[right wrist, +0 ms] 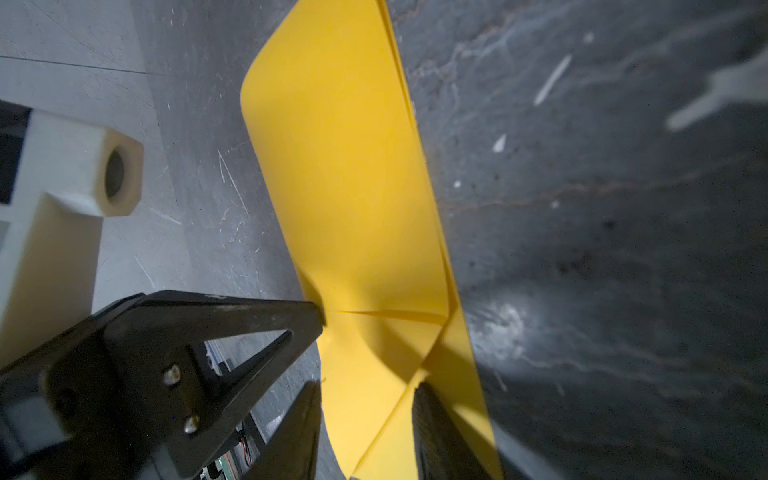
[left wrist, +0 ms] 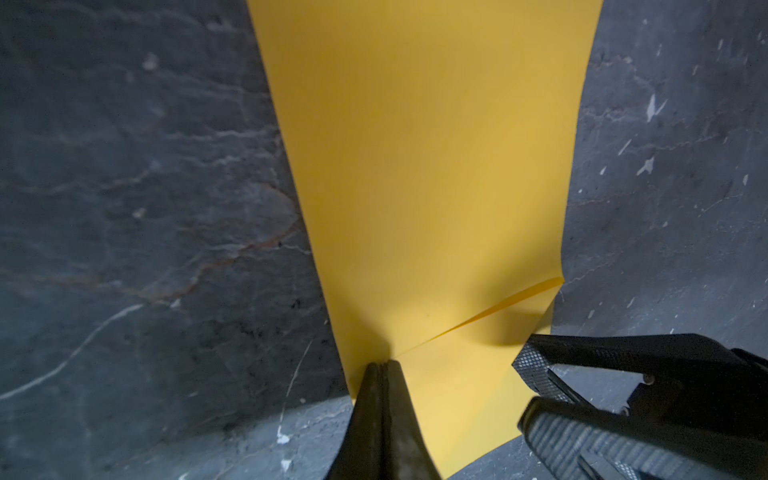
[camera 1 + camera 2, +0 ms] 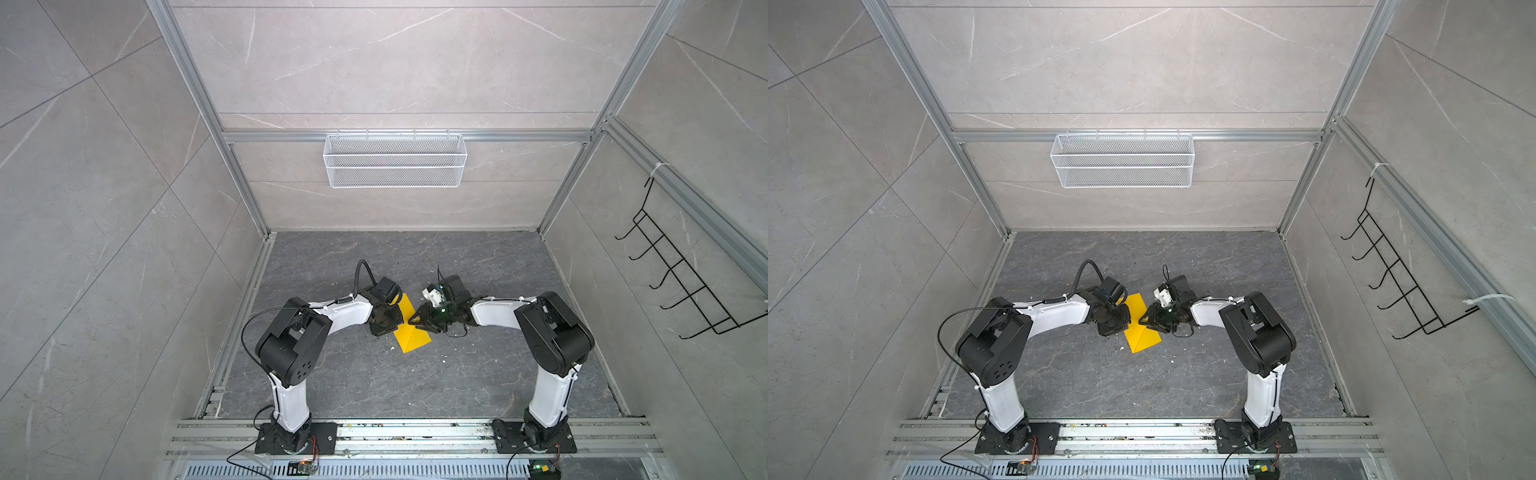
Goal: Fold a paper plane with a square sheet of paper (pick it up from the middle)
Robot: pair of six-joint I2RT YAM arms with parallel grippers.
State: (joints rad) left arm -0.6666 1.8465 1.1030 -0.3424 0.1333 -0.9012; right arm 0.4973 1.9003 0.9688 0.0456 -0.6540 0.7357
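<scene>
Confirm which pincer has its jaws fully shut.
The left pincer: jaws pressed together, tip on the yellow paper by its crease. The right pincer, at the opposite edge, has its jaws apart.

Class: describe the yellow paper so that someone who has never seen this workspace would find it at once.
Start at the dark grey marbled tabletop. Look between the left arm and the right arm, where they nearly meet. There sits the square sheet of paper, creased: the only bright yellow thing among grey, black and white.
</scene>
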